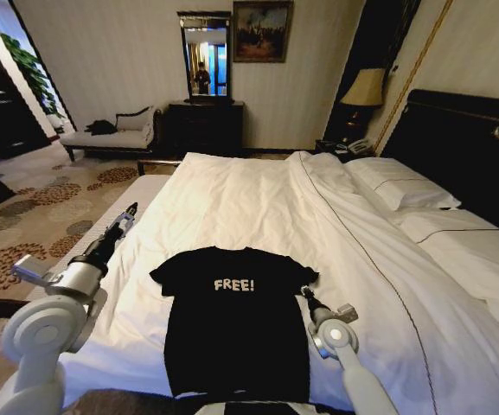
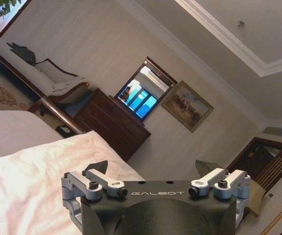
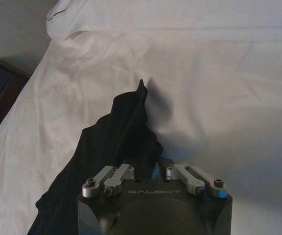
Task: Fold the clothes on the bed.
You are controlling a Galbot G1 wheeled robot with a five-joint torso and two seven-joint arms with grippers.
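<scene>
The black T-shirt (image 1: 236, 324) lies flat and face up on the white duvet (image 1: 258, 199), near the side edge of the bed (image 1: 457, 285) closest to the robot, with the "FREE!" lettering (image 1: 233, 284) readable. Its sleeve on the robot's right (image 1: 305, 278) is about to be pinched by the right end effector (image 1: 306, 295); in the right wrist view the black cloth (image 3: 126, 132) rises in a peak beyond the still parted fingers, so the grip is not yet firm.

The left end effector (image 1: 129, 213) hangs well apart from the shirt, beside the left edge of the bed, with its fingers (image 2: 97, 166) wide and holding nothing.

I judge the step in hand is folding this sleeve inward. To do it well, the sleeve should be lifted only a little and carried across the chest, so the body of the shirt does not drag.

The duvet has much open room toward the pillows (image 1: 400, 186). The bottom hem (image 1: 232, 391) is near the side edge, so any pull toward the robot could slide it off.
</scene>
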